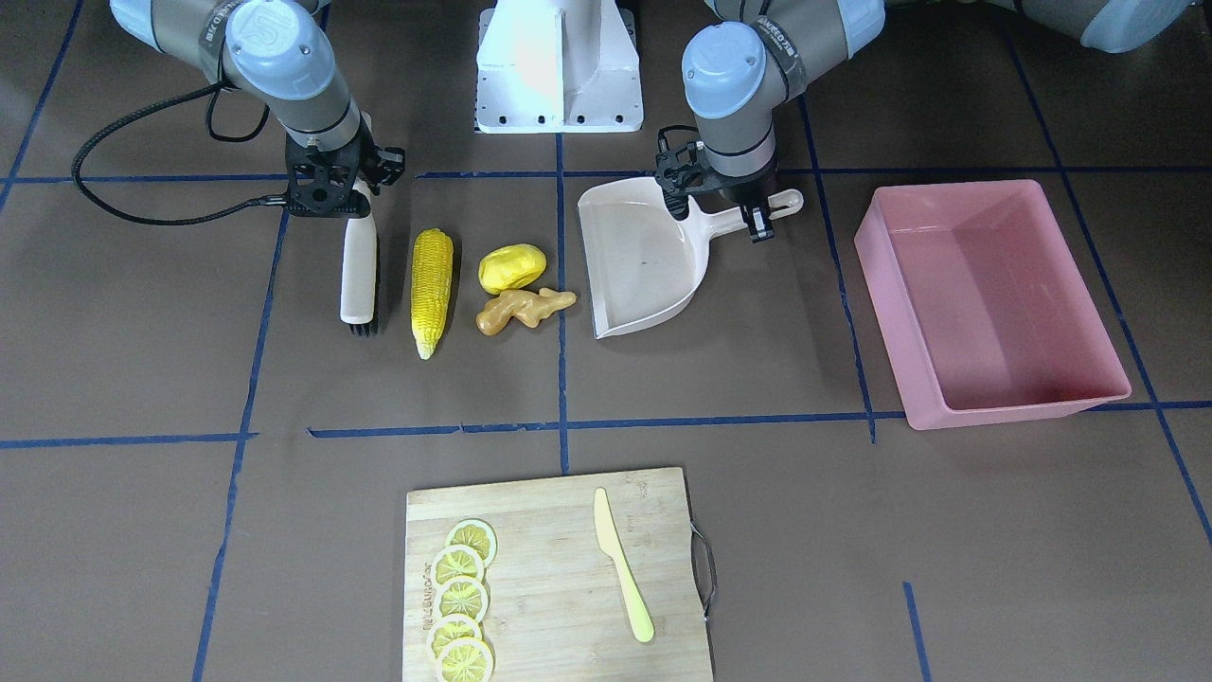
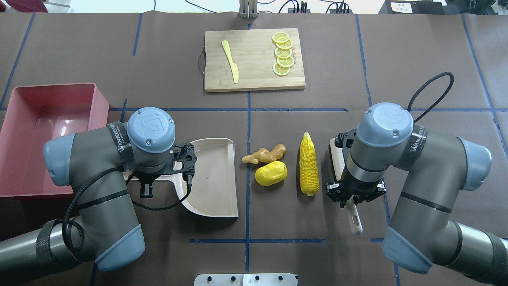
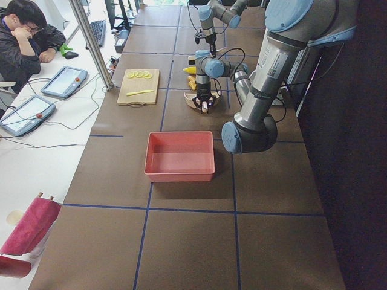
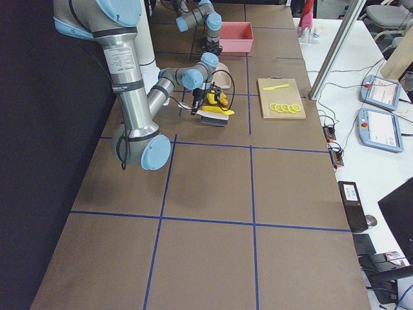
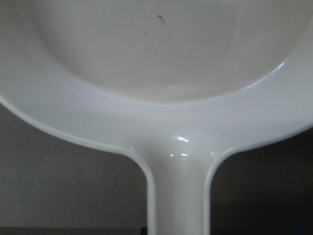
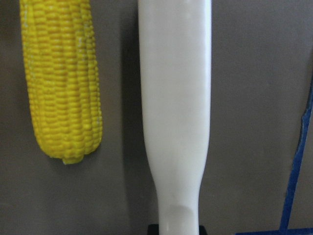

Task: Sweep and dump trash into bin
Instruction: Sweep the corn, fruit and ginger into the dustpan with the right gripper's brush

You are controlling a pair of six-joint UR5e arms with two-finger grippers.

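The corn cob (image 1: 432, 289) lies beside the rounded yellow lump (image 1: 511, 268) and the tan ginger root (image 1: 524, 310) at mid-table. My left gripper (image 1: 743, 210) is shut on the handle of the beige dustpan (image 1: 639, 265), which rests on the table with its mouth facing the trash. My right gripper (image 1: 350, 194) is shut on the handle of the white brush (image 1: 359, 275), which lies along the corn's outer side (image 6: 61, 78). The pink bin (image 1: 890, 303) stands empty beyond the dustpan, on my left (image 2: 51, 85).
A wooden cutting board (image 1: 559, 530) with lemon slices (image 1: 461, 599) and a yellow plastic knife (image 1: 622, 568) lies at the table's far side. The robot base (image 1: 559, 66) stands between the arms. A seated person (image 3: 24, 30) is at a side desk.
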